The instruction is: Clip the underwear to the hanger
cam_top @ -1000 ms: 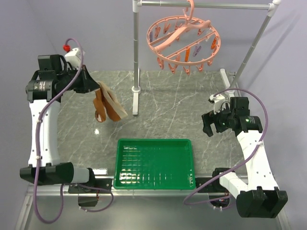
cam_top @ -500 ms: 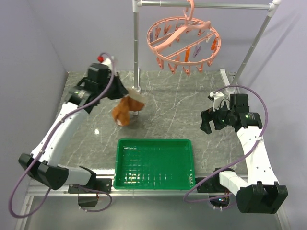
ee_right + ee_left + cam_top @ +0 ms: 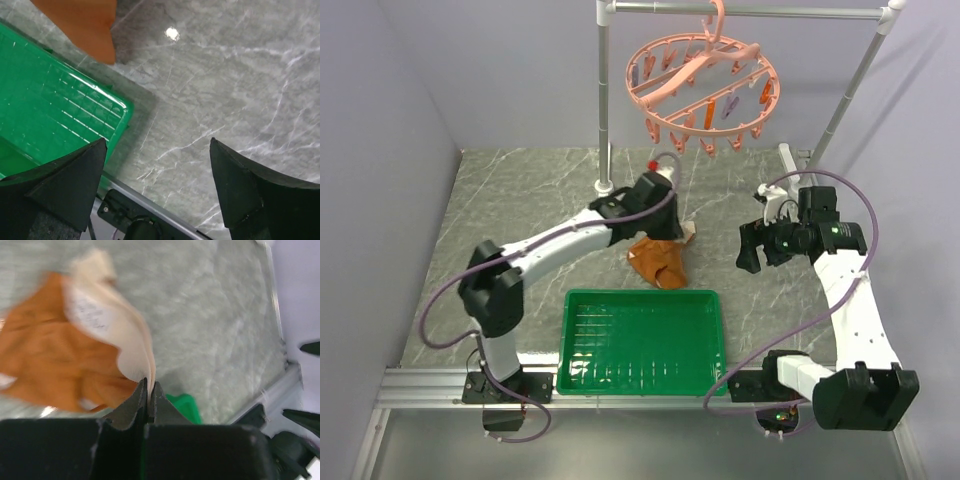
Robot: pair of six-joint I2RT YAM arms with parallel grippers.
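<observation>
L claw has the underwear, nothing clipped yet

My L claw (image 3: 149, 385) is clamped on the cream waistband of the underwear (image 3: 55, 365), w/ the orange fabric trailing ahead of the tips, low over the table (image 3: 225, 75); can't tell if it touches. R claw (image 3: 157, 142) stands wide apart, nothing between, green tray (image 3: 640, 293) under its near finger. The hanger (image 3: 700, 85) is well above and beyond both claws, no cloth on its pins. Pickup done; lift, pin opening and clipping remain, I reckon. Printed tag inside the waistband, too blurred to read
</observation>
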